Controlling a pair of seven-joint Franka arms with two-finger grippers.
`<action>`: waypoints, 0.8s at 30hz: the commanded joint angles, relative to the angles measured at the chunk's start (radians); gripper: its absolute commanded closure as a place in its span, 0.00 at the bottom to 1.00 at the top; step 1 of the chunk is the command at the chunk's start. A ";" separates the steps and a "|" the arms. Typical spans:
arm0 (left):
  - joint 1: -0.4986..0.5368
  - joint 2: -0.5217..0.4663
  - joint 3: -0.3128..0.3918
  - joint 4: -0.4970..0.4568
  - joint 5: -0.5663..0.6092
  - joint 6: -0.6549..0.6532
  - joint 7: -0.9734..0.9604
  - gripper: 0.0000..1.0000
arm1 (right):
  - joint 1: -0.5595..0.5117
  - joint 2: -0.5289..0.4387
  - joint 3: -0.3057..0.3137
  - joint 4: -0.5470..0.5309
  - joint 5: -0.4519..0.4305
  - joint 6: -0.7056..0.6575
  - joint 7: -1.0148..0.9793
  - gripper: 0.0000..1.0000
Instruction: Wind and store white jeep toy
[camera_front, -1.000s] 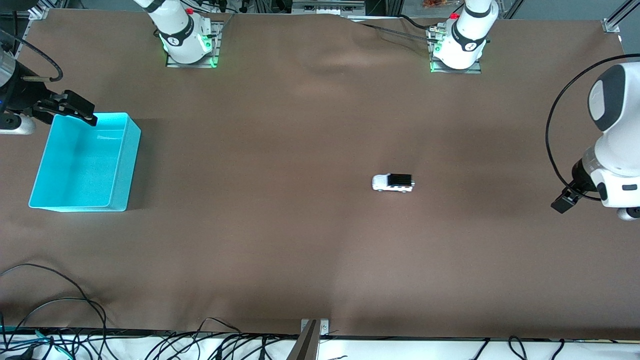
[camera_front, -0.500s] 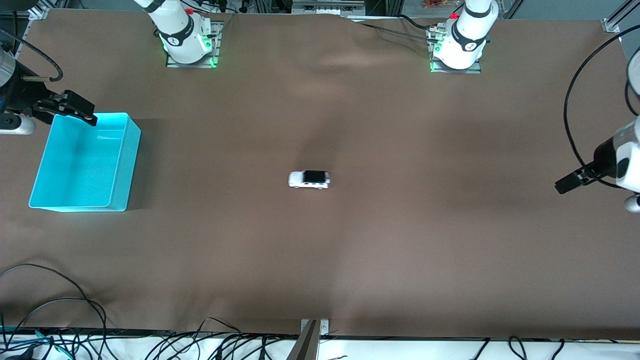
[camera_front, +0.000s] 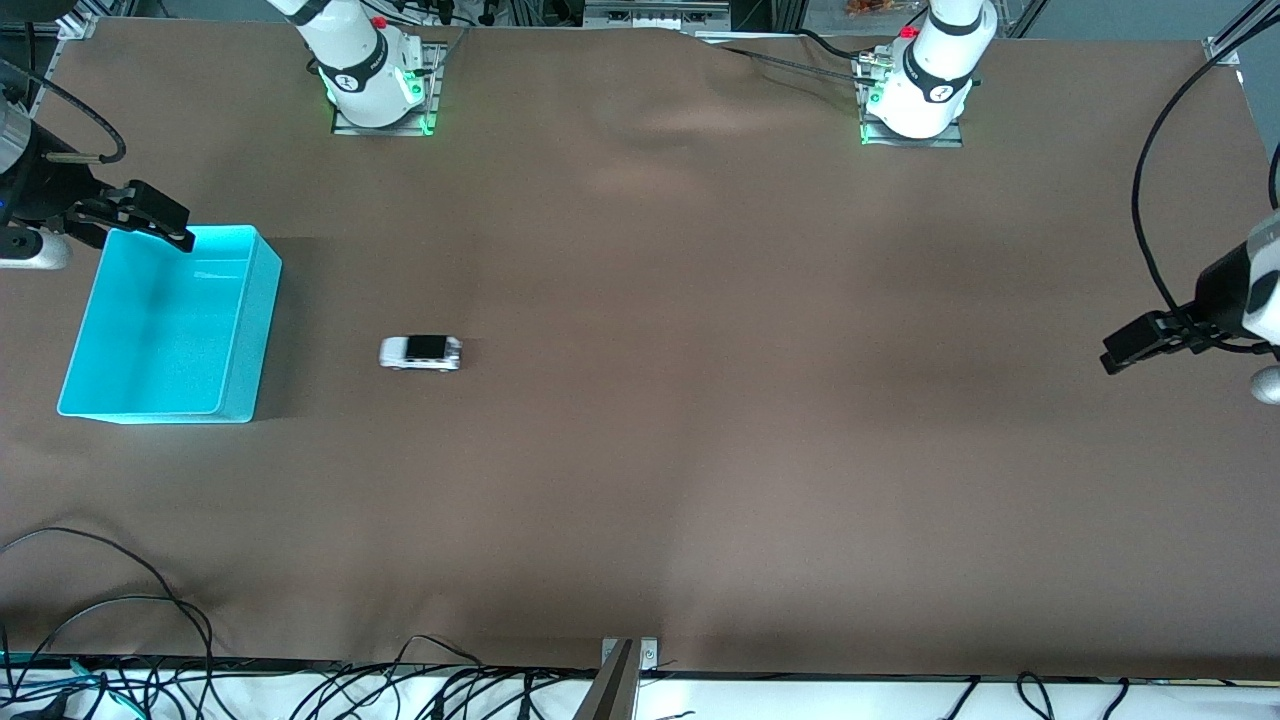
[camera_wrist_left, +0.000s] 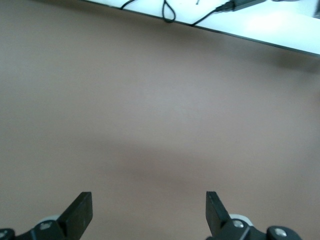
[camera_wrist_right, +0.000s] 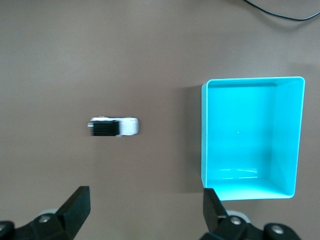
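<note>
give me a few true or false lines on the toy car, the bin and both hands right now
1. The white toy car sits on the table, outside the blue bin. True.
2. The bin holds a second toy. False: it is empty.
3. The right hand is over the bin's edge, open and empty. True.
4. The left hand grips the car. False: it is open and empty at the left arm's end of the table.
5. The car lies on its roof. False: it stands on its wheels.

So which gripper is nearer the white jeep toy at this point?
Right. The right gripper hangs open over the cyan bin's rim, with the white jeep toy on the table beside that bin. The left gripper, also open, is over the table's end by the left arm.
</note>
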 joint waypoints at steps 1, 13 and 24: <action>0.004 -0.034 -0.018 0.011 -0.032 -0.027 0.027 0.00 | -0.003 0.008 0.004 0.021 -0.016 -0.011 -0.011 0.00; 0.004 -0.095 -0.066 0.011 -0.107 -0.096 0.024 0.00 | -0.003 0.008 0.004 0.021 -0.016 -0.011 -0.011 0.00; 0.012 -0.091 -0.092 0.008 -0.107 -0.103 0.030 0.00 | -0.003 0.008 0.004 0.021 -0.015 -0.016 -0.013 0.00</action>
